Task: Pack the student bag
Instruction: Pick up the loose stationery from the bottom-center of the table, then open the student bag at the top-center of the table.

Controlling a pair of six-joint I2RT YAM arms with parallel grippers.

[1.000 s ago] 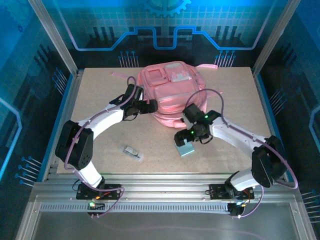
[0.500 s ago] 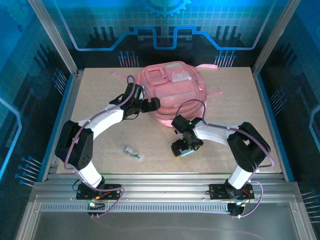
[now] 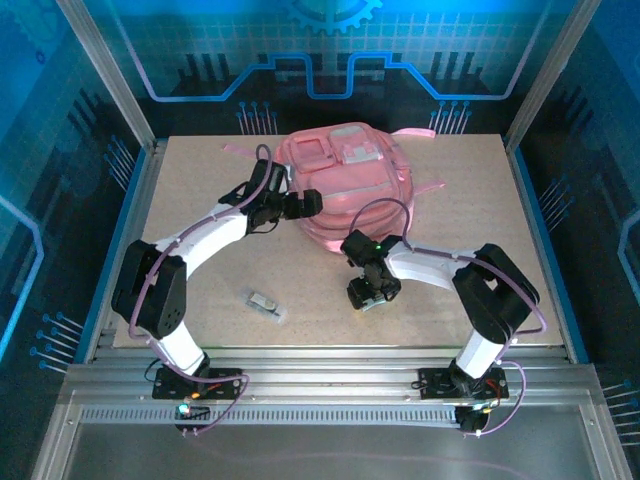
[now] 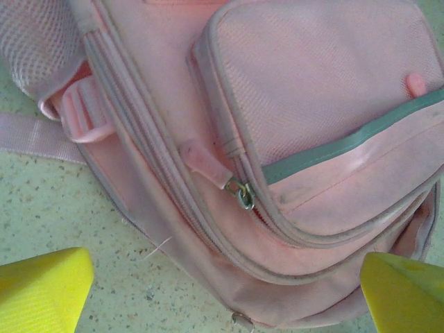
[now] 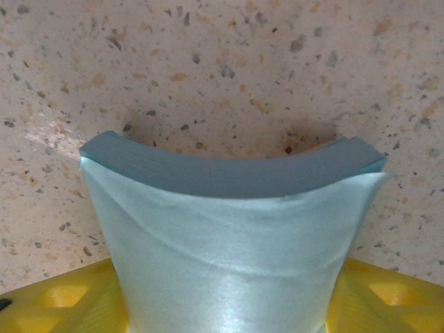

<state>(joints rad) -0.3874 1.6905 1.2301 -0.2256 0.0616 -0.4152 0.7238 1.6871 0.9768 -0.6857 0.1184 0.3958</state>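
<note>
The speckled stone-look table (image 3: 200,200) carries everything. The student bag (image 3: 345,185) lies flat at the far middle of the table. It is soft pink fabric with paler mesh-faced pockets, ribbed zip lines and thin webbing straps.

The left gripper (image 3: 308,203) hovers at the bag's left flank, its jaws spread wide and empty. The right gripper (image 3: 368,296) is down on the table in front of the bag, and its jaws clench a pale blue pad (image 5: 229,263). The pad is a smooth, slightly glossy stack of thin sheets, and it bows upward under the squeeze.

The step in hand looks like picking up the pad. It should go better with only enough pressure to hold, since a bowed stack could spring out. A straight lift before swinging toward the bag would also help.

A small grey object (image 3: 264,302) lies apart, nearer the left arm. Smallest is the metal zip puller (image 4: 243,196), where the zip looks closed, so it probably needs opening first.
</note>
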